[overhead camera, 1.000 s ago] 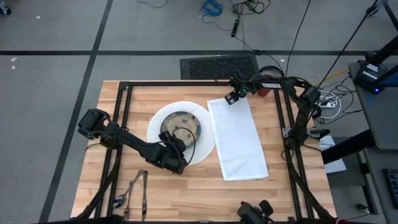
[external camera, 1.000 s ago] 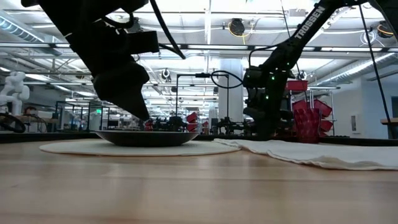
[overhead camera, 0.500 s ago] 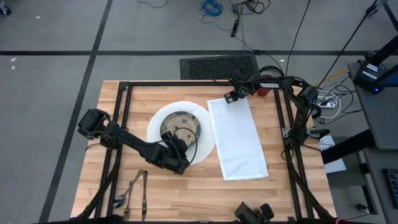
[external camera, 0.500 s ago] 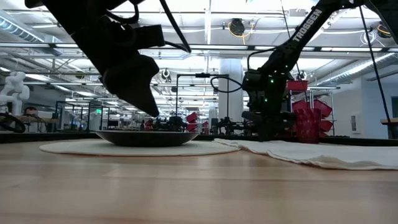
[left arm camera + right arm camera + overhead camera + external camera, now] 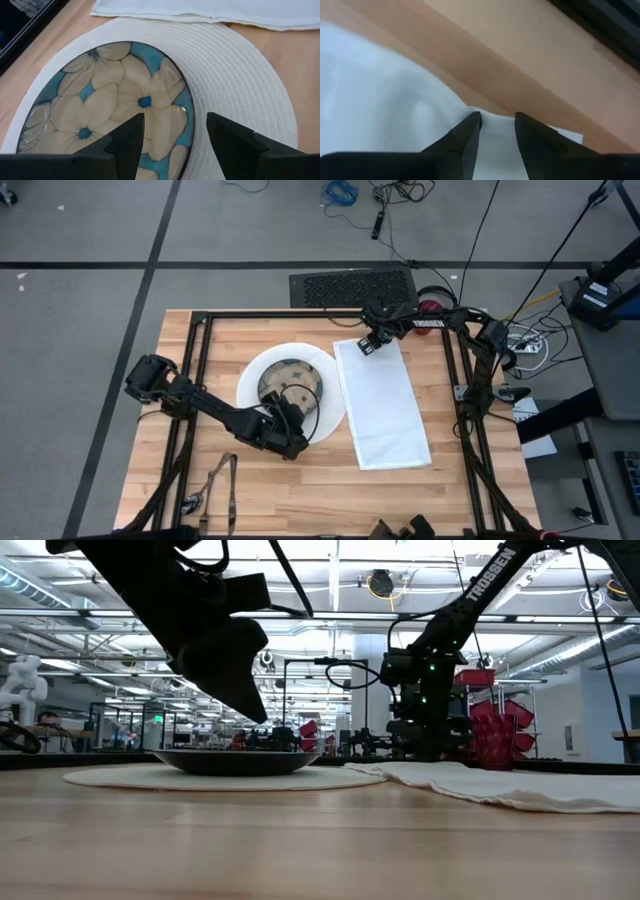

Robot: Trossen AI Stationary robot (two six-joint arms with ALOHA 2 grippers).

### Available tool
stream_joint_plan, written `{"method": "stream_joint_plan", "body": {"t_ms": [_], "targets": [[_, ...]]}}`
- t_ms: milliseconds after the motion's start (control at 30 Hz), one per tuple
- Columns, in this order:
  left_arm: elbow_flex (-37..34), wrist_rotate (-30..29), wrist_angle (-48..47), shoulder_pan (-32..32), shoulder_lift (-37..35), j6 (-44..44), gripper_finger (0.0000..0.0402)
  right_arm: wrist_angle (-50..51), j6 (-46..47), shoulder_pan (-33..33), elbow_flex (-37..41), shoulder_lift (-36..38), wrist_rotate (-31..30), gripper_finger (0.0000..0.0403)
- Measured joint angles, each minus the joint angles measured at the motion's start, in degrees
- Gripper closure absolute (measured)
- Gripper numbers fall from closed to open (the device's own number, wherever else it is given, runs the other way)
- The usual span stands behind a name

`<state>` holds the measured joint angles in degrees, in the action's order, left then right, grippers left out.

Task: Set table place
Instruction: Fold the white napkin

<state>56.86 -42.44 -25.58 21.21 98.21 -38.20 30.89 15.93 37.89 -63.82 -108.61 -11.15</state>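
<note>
High view: napkin (image 5: 383, 405) lies flat just right of the placemat (image 5: 327, 416), bowl (image 5: 290, 384) on the placemat. Right gripper (image 5: 369, 344), fingers parted, straddles the napkin's far corner; soft cloth, likely best pinched there. Left gripper (image 5: 291, 446) spread above the bowl.

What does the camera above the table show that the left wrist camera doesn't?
Only the high view shows the cutlery at the table's near edge, both arms, and the right gripper at the napkin's far corner. Only the left wrist view shows the bowl's blue-and-beige flowers and the placemat's ridged weave. Both show bowl on placemat, napkin alongside, and the left gripper open.
</note>
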Motion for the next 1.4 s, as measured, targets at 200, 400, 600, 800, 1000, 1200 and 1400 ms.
{"method": "stream_joint_plan", "body": {"t_ms": [200, 400, 600, 800, 1000, 1200, 1400], "targets": [[0.0, 0.0, 0.0, -0.6, 0.0, 0.0, 0.0201, 1.4, -4.9, -2.7, 0.5, 2.7, -0.7, 0.0304], [0.0, 0.0, 1.1, -0.6, 0.0, 0.0, 0.0201, 3.3, -4.7, -4.7, 0.4, 6.8, -1.8, 0.0303], [0.0, 0.0, 1.2, -0.7, 0.0, 0.0, 0.0201, 5.5, -0.8, -2.8, 0.3, 9.6, -2.0, 0.0303], [0.0, 0.1, 1.2, -0.6, 0.0, -0.1, 0.0201, 6.9, 2.5, 0.8, 0.3, 8.6, -2.2, 0.0303], [0.0, 0.1, 1.2, -0.6, 0.0, 0.0, 0.0201, 5.2, 3.5, 3.8, 0.3, 7.0, -2.2, 0.0302], [0.0, -0.1, 1.4, -0.6, 0.0, -0.1, 0.0201, 2.8, 4.1, 6.0, 0.2, 5.6, -2.3, 0.0275], [0.0, -1.0, 3.4, -0.6, 0.0, 0.0, 0.0201, 2.6, 7.7, 6.7, 0.2, 3.7, -2.5, 0.0245]]}}
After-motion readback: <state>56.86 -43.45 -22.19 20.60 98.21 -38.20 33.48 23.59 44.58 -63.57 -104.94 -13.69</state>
